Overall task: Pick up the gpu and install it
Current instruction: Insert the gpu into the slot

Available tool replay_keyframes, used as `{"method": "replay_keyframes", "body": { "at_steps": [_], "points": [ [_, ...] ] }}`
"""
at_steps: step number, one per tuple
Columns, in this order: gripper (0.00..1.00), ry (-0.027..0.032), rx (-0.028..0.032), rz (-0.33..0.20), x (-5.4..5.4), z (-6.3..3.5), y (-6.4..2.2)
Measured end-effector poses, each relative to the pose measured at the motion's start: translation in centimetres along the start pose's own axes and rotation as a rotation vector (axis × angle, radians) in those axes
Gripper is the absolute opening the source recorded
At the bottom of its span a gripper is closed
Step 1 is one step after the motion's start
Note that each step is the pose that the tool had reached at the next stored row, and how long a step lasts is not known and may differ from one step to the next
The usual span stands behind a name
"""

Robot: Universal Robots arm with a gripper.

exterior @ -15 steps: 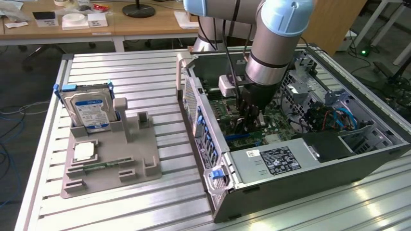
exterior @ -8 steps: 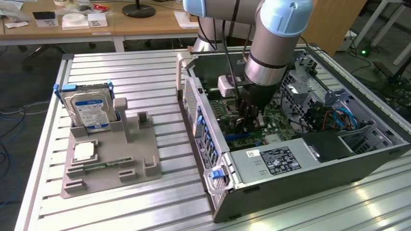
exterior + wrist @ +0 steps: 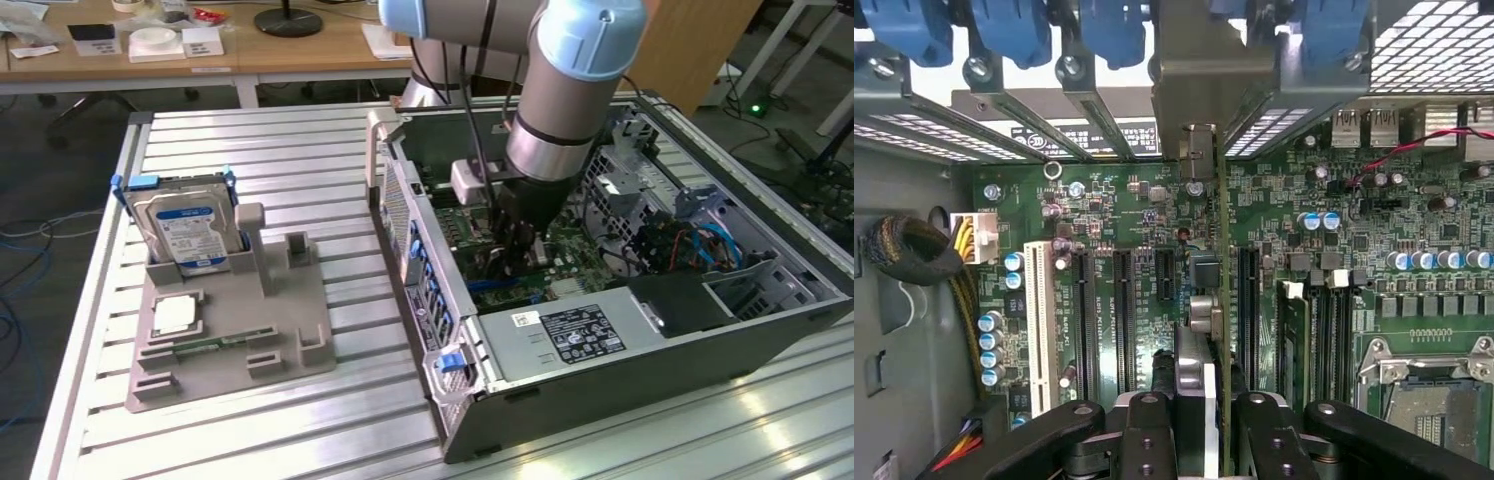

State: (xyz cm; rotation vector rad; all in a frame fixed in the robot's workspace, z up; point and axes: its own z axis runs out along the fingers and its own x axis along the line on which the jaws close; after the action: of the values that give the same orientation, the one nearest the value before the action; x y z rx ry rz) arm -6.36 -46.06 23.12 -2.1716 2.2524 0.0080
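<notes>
Jaws clamped on the gpu (image 3: 1220, 300), held edge-on over the motherboard (image 3: 1124, 230) inside the open PC case (image 3: 641, 350). Case is set on a ribbed aluminium worktop (image 3: 267, 150); grey fixture (image 3: 227, 330) with hard drive (image 3: 187, 225) at exterior view's left. Wooden desks (image 3: 267, 55) seen beyond.

The fingers (image 3: 1144, 440) are matt black, plastic-looking, with small dull screw heads. Clamped between them stands the gpu (image 3: 1220, 300), seen edge-on, its bracket (image 3: 1212, 70) of plain grey brushed metal. On both sides of the fingers lies the motherboard (image 3: 1104, 220), glossy green with black plastic slots (image 3: 1086, 320) and one white slot (image 3: 1037, 310). The counter (image 3: 267, 150) is ribbed, shiny aluminium; the computer case (image 3: 667, 350) is dull grey sheet metal.
</notes>
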Motion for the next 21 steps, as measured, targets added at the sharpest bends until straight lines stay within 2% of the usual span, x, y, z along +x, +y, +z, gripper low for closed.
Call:
{"method": "replay_keyframes", "body": {
  "at_steps": [19,21],
  "points": [
    [0.28,-0.0001,-0.0001,0.0,-0.12,0.27,-0.06],
    [0.28,0.0001,-0.0001,0.0,-0.16,0.47,0.13]
  ]
}}
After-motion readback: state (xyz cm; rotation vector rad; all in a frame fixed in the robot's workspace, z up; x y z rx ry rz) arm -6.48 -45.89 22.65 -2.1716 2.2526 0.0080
